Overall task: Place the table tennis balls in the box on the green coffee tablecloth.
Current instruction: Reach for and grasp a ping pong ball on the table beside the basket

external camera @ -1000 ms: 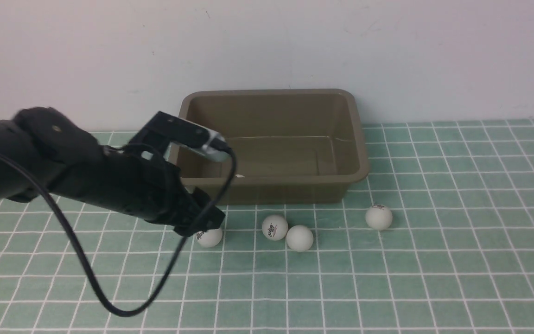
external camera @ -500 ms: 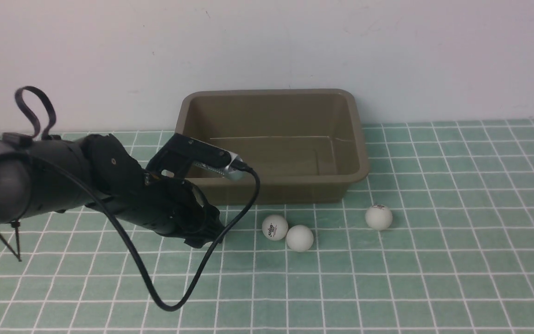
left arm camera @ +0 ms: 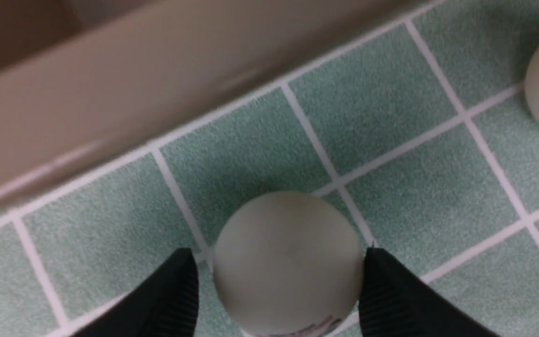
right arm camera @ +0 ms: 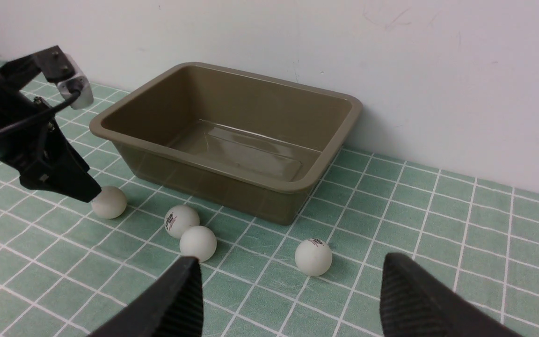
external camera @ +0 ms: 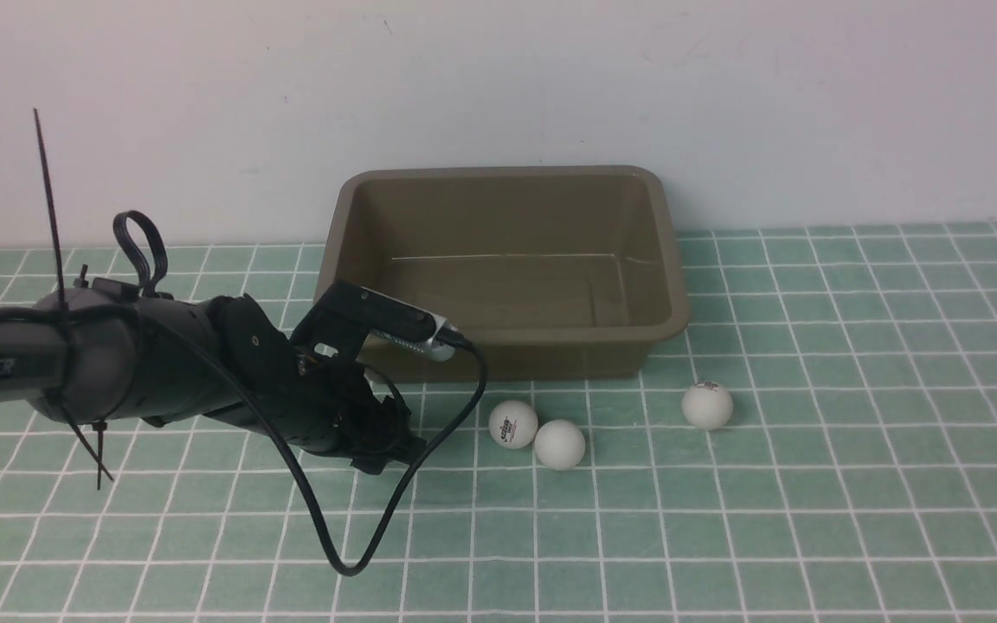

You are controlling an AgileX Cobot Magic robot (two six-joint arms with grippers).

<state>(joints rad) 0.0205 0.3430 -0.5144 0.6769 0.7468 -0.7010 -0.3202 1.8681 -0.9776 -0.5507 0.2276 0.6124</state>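
Positioning the Left Tool Around a Ball

Comparing the front view with that of one second earlier shows the left tool [left arm camera: 281,274] lower and closer to the tablecloth [external camera: 810,519]; its arm [external camera: 178,359] now shows more of its length at the left side; the ball previously visible beneath the tool is now hidden from the front camera; the box [external camera: 507,350] and the three balls in plain sight there hold their earlier positions.

The left wrist view shows one ball [left arm camera: 288,264] between the fingers of the left tool; the fingers stand apart, one on each side of the ball; whether both touch it cannot be told; this ball lies in front of the box, apart from its wall.

The right tool [right arm camera: 289,264] stands with its fingers apart; no grip is formed.

Two balls, the logo ball [external camera: 513,424] and the plain ball [external camera: 560,445], lie side by side in front of the box, to the right of the left tool; the outer ball [external camera: 707,406] lies farther right, beyond the box's right side; all of them rest on the tablecloth.
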